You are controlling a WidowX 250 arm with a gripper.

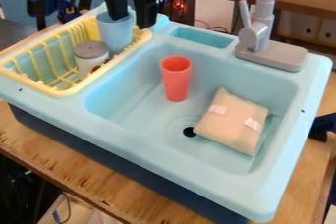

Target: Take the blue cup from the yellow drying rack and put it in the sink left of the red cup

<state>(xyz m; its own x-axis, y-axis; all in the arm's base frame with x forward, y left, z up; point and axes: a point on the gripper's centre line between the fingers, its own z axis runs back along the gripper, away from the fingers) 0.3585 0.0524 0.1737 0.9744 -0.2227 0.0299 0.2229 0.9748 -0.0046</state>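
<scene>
Standing upright in the dish rack, upper left of the frame: one light-blue cup [115, 34], round-mouthed, smooth-walled, apparently plastic. Gripper [131, 22], black, two-fingered, hanging down over it; fingers apart, one at the cup's mouth, the other just outside its right side. Contact with the wall: cannot tell. Step in hand, by judgement: lining up at the cup's rim. Any grasp there calls for one finger squarely on each side of the thin wall; a lopsided pinch could tip the cup.

Beside it, nearer the left edge: one squat white container [91, 50], grey round top. Around both: one yellow dish rack [64, 94], slatted, with rounded rim.

Centre: one red cup [175, 80], upright, tapered, in a pale-blue moulded sink [164, 154]. Lower right of centre: one beige pouch [231, 122], soft, cushion-like, with two pale patches, beside a dark round drain [189, 131].

Upper right: one grey faucet [254, 36]. Beneath all: wooden tabletop [39, 139], grained, worn.
</scene>
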